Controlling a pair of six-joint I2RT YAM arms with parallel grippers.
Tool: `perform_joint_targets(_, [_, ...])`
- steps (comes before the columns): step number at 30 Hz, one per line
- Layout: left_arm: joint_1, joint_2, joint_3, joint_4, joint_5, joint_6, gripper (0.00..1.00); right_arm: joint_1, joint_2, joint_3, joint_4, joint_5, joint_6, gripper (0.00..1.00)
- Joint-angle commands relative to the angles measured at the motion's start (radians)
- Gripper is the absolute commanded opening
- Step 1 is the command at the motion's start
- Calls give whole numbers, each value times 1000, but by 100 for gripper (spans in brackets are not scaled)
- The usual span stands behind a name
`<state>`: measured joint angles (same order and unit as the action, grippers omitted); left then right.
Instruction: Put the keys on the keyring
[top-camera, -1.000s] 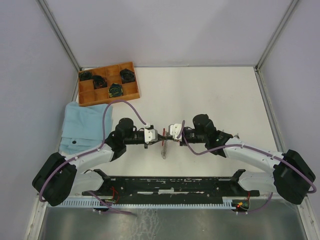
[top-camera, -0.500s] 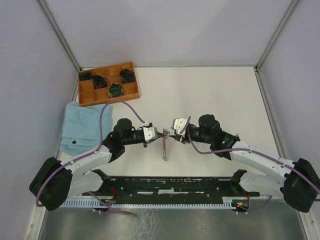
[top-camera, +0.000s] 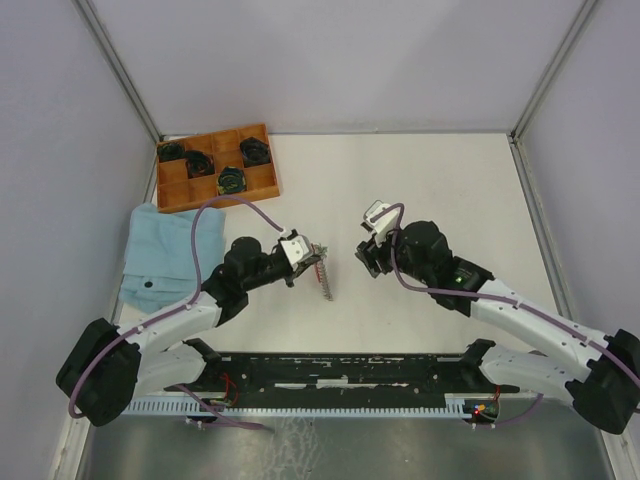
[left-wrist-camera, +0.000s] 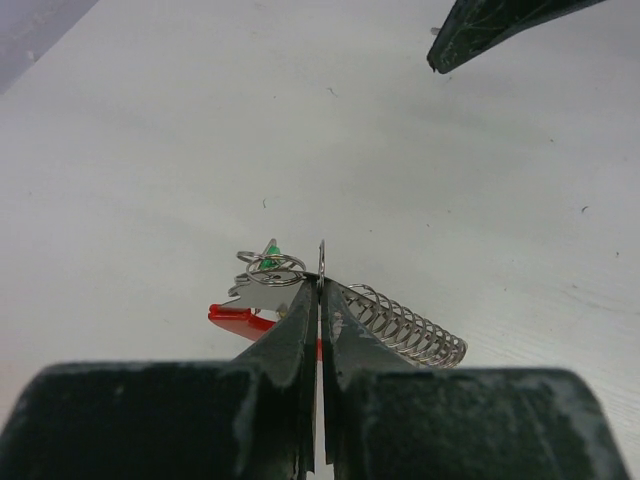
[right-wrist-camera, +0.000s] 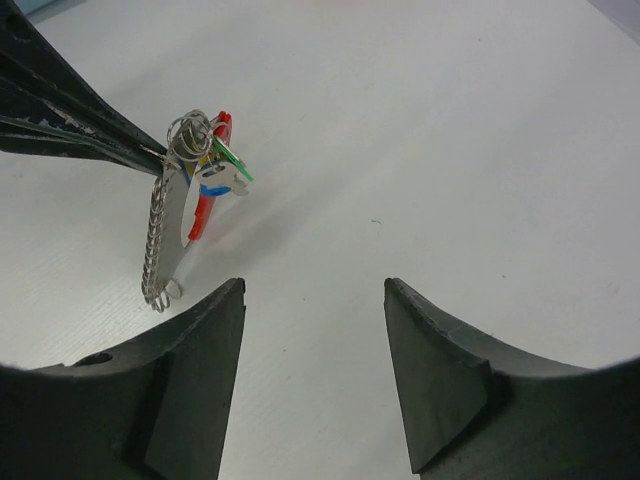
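On the white table (top-camera: 430, 190), a light blue cloth (top-camera: 165, 250) lies at the left, with an orange wooden compartment tray (top-camera: 262, 183) of dark round coils (top-camera: 232, 181) beyond it. The right gripper (right-wrist-camera: 313, 288), spread and holding nothing, stands apart from the left gripper (left-wrist-camera: 320, 290). That one pinches the small metal keyring (right-wrist-camera: 190, 135) at mid-table, with its chain, red strap and the coloured-headed silver keys (right-wrist-camera: 215, 180) dangling below.

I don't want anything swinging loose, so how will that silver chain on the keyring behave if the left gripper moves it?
Probably floppy: the chain droops loosely from the keyring pinched in the left gripper, so it would likely sway. The keys hang free beside it and may twist or clink. The whole bunch looks thin, so likely light.
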<state>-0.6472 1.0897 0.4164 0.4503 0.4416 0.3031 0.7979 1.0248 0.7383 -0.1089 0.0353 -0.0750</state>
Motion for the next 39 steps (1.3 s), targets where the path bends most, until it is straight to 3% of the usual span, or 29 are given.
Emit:
perform_joint_targets(1, [1,-23,47,62,-88,-120,3,1,22,-40,149,-26,51,66])
perform_joint_targets(11, [1,30,76,88,-169,-352,3,44,206,-161,682,-110,-53,57])
perform_joint_targets(18, [1,38,82,85,-209,-464,3,75,311,-188,883,-144,-101,46])
perform_joint_targets(39, [0,40,93,74,-171,-507,3,83,451,-149,1017,-155,-134,32])
